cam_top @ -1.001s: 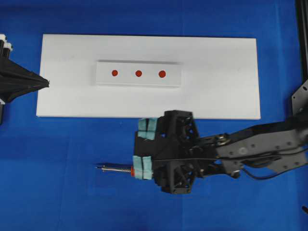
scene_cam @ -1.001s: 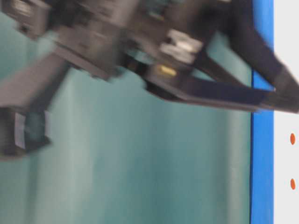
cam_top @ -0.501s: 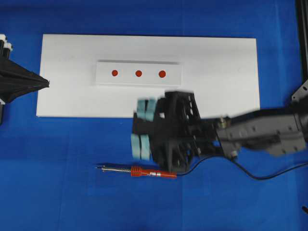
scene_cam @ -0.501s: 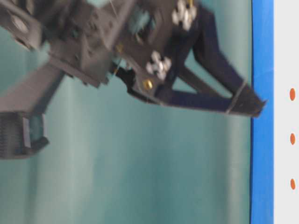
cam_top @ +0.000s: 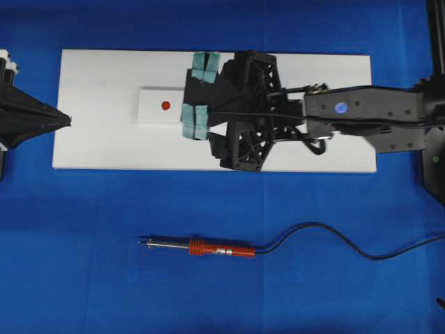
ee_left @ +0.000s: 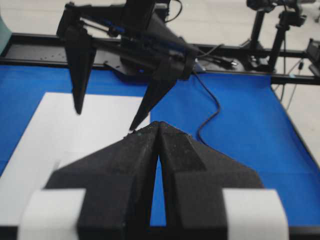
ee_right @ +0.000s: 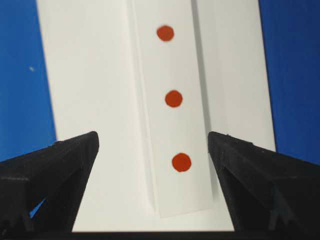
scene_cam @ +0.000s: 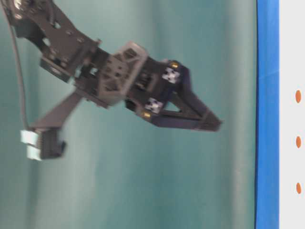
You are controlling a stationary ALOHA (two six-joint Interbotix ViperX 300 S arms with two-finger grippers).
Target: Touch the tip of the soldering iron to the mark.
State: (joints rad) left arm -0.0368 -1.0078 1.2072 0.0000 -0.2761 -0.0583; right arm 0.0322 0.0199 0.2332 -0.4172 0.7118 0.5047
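The soldering iron (cam_top: 208, 248) lies flat on the blue mat with its red-orange handle to the right. Its dark tip (cam_top: 143, 242) points left and nothing holds it. My right gripper (cam_top: 197, 94) hovers open above the small white strip (cam_top: 154, 106) on the white board, well away from the iron. One red mark (cam_top: 165, 106) shows in the overhead view; the gripper covers the rest of the strip. The right wrist view shows three red marks (ee_right: 181, 162) (ee_right: 173, 98) (ee_right: 165, 33) between and beyond my open right gripper (ee_right: 152, 137). My left gripper (cam_top: 66, 120) (ee_left: 159, 125) is shut and empty at the board's left edge.
The white board (cam_top: 334, 83) lies across the back half of the blue mat. The iron's black cord (cam_top: 327, 233) snakes right across the mat to the frame's edge. A black frame rail (cam_top: 437, 56) stands at the far right.
My right gripper has risen from over the iron's handle and swung back over the white strip, staying open. The iron stays in place on the mat. The left gripper has not moved.
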